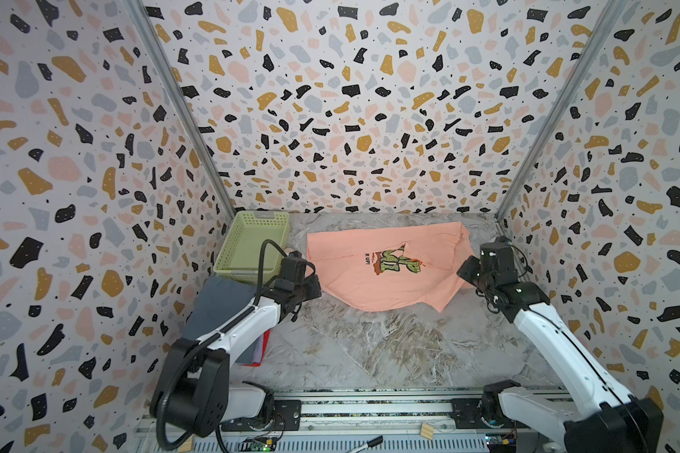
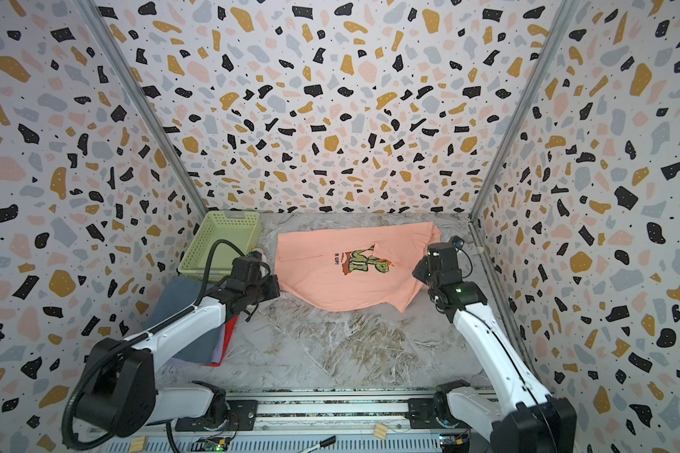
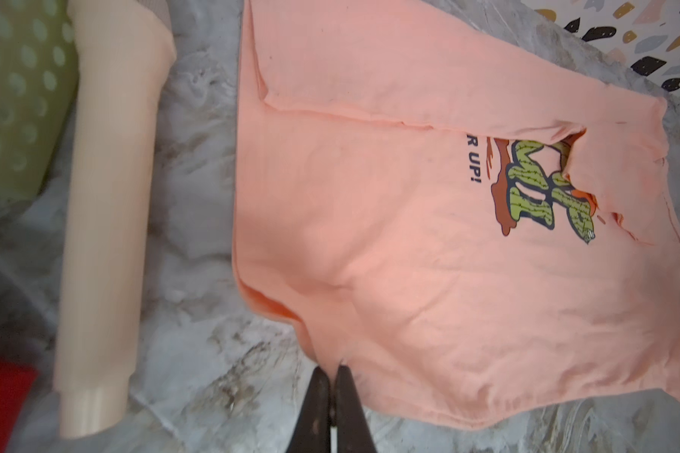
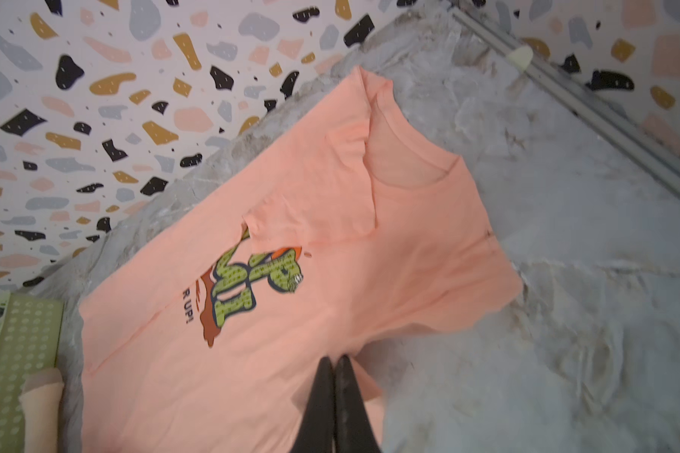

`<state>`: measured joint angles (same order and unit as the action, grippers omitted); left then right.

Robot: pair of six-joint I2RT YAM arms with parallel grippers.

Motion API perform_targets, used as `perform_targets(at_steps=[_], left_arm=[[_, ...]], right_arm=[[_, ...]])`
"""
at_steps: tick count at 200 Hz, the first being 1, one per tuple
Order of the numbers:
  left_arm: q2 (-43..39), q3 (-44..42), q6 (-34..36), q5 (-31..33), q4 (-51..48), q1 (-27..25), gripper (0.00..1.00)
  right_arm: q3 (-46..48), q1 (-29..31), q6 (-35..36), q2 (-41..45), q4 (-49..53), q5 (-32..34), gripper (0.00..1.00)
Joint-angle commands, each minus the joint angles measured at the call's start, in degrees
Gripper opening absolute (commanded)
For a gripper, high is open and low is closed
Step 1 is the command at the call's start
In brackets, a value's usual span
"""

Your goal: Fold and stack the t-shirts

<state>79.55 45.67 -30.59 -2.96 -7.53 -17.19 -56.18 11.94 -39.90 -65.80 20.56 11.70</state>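
- Salmon t-shirt [image 1: 381,282]: lies spread on the table [image 1: 389,353], centre of frame in both top views, toward the back wall. Its far side is already laid over the body and hides part of the green print.
- Left jaws: pressed together, pinching the shirt's near edge at the hem corner. In the left wrist view, creases run straight into the tips. I judge the hold is meant to carry that corner across.
- Right jaws: likewise pressed together on the near edge at the sleeve end. The cloth at the tips looks raised off the table.
- Reason for the twin hold: with both ends of one long side gripped, the edge can travel as a straight line and land square — a judgement, not an observation.
- Folded pile: grey shirt [image 1: 220,310] on top, red shirt [image 1: 265,345] showing beneath, lower left of the salmon shirt. It sits clear of the working area, where this shirt can join it.
- Green basket [image 1: 252,243]: at the back, left of the shirt. A beige stick [image 3: 107,219] lies between the two — neither is touched.
- Risk: thin cloth may slip from one pinch and skew the fold.
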Motion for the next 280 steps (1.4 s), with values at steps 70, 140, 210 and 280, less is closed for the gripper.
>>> perform_targets(at_steps=[70, 140, 210, 280], left_arm=[[18.25, 16.85, 1.27, -5.88, 5.36, 7.6, 0.0], [32.09, 28.54, 1.5, -7.58, 4.71, 9.93, 0.0], [33.96, 34.01, 1.84, 1.02, 1.17, 10.6, 0.45], [33.57, 33.48, 4.27, -6.65, 2.62, 6.28, 0.51]], right_arm=[[-20.84, -9.09, 10.74, -28.89, -18.94, -14.9, 0.0], [-35.64, -11.27, 11.16, -46.06, -18.52, -18.24, 0.0], [-42.34, -12.42, 12.69, -53.82, -11.31, -14.44, 0.56], [-34.56, -9.73, 13.74, -52.44, -17.65, -21.79, 0.57]])
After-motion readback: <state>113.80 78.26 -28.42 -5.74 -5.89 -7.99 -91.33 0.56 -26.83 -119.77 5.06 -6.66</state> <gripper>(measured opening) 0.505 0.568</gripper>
